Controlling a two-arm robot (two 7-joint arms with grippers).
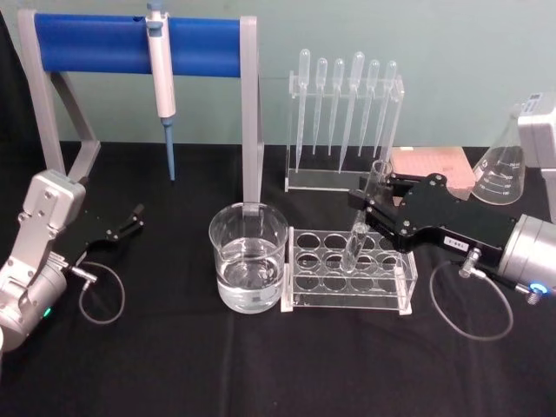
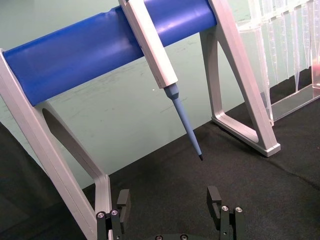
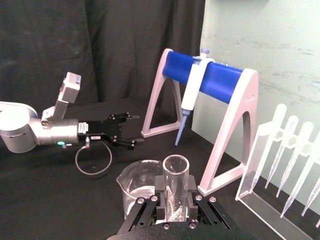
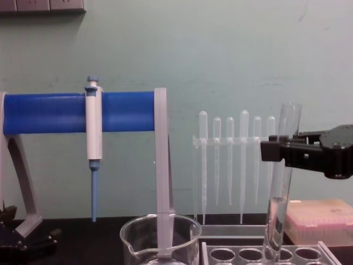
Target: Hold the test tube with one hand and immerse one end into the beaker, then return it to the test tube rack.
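So this looks like the return stage: the right tool (image 1: 375,205) is clamped on the upper part of the test tube (image 1: 363,224), just under its rim, and the tube's round bottom is down in one of the holes of the clear rack (image 1: 347,271). In the chest view the bottom end sits right at the rack's top plate, so it's hard to say how far into the hole it is.

Next move, I'd guess, is straight down until the tube is seated in the rack, then letting go; the beaker (image 1: 248,268) stands just beside the rack with water in it. Keeping the tube upright matters, since the beaker's rim is close to the rack.

The left tool (image 1: 130,221) hovers low over the black worktop (image 1: 261,365) near the blue pipettor stand (image 1: 139,45), jaws apart, holding nothing.
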